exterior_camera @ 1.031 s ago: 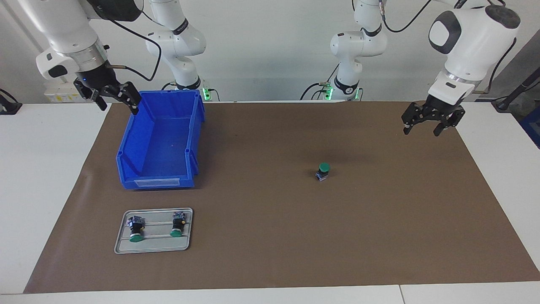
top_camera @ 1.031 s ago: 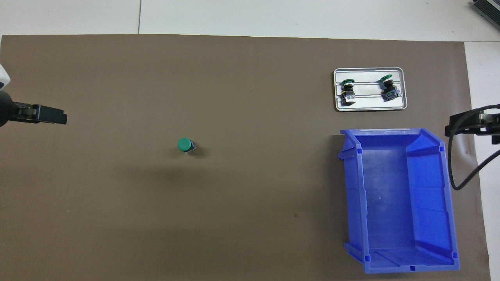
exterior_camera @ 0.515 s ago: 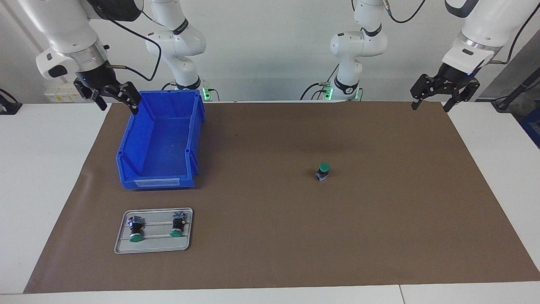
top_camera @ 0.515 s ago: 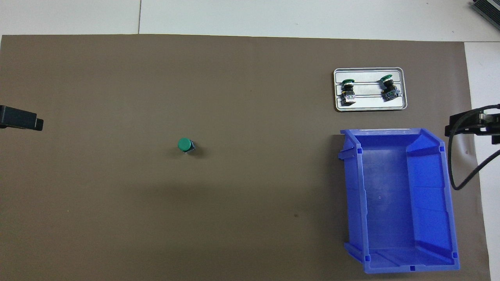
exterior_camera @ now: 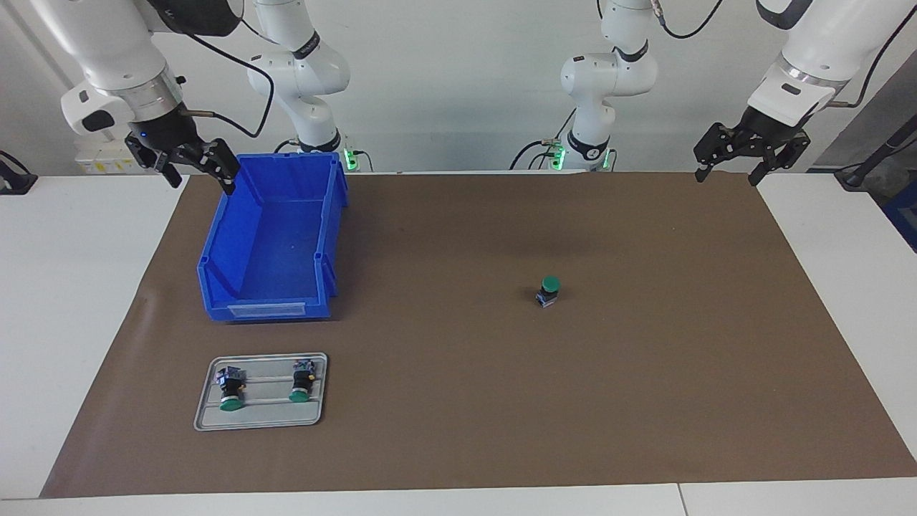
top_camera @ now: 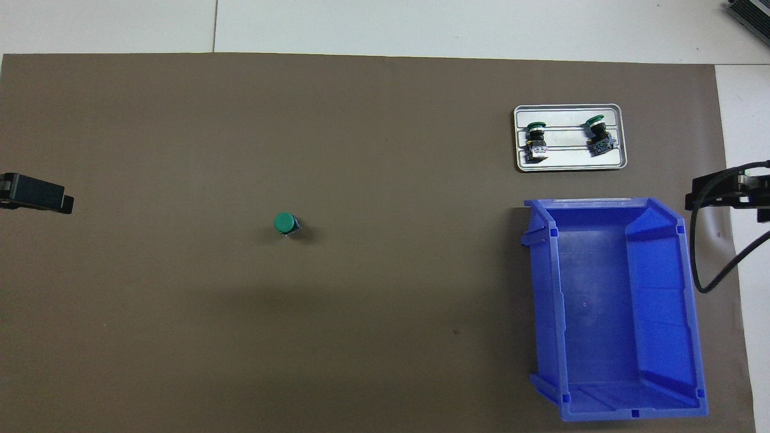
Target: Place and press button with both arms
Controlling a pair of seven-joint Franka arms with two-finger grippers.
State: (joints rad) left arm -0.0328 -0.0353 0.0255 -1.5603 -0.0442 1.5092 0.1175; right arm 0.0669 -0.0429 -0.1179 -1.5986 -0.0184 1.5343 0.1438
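A green-capped button stands upright, alone, on the middle of the brown mat; it also shows in the overhead view. Two more like it lie on their sides on a grey tray. My left gripper is open and empty, raised over the mat's corner at the left arm's end, well away from the button. My right gripper is open and empty, raised beside the blue bin's corner at the right arm's end; that arm waits.
An empty blue bin stands on the mat at the right arm's end, nearer to the robots than the grey tray. The brown mat covers most of the white table.
My left gripper has risen and drawn back from over the mat toward the left arm's end, then shifted slightly. The button, tray, bin and right arm have not moved.
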